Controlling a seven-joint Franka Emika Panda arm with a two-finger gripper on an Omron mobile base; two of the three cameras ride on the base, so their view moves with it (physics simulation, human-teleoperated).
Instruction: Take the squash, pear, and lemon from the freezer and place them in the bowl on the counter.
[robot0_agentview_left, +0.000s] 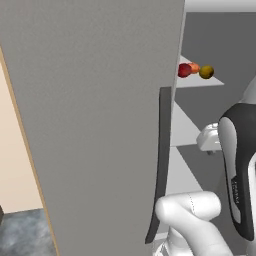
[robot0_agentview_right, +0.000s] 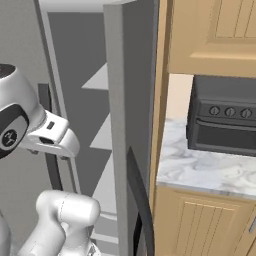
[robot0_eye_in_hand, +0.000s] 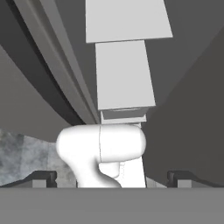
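Left base view, produce: three small round items on an upper freezer shelf (robot0_agentview_left: 200, 82) — a red one (robot0_agentview_left: 184, 70), an orange one (robot0_agentview_left: 194, 67), a yellow-brown one (robot0_agentview_left: 206, 72); too small to say which is squash, pear or lemon.
Freezer: door (robot0_agentview_left: 100, 125) swung open, dark curved handle (robot0_agentview_left: 161, 165) at its edge; grey inner shelves visible behind.
Gripper: fingertips (robot0_eye_in_hand: 43, 177) set wide apart at the bottom of the hand view, nothing between them; hand held low in front of the freezer interior.
Counter: marble top (robot0_agentview_right: 210, 170) right of the freezer, toaster oven (robot0_agentview_right: 225, 122) standing on it.
Bowl: not identified.
Progress: judged early — door is open, no item picked, all three placements left.
Next: likely raise the arm to the upper shelf.
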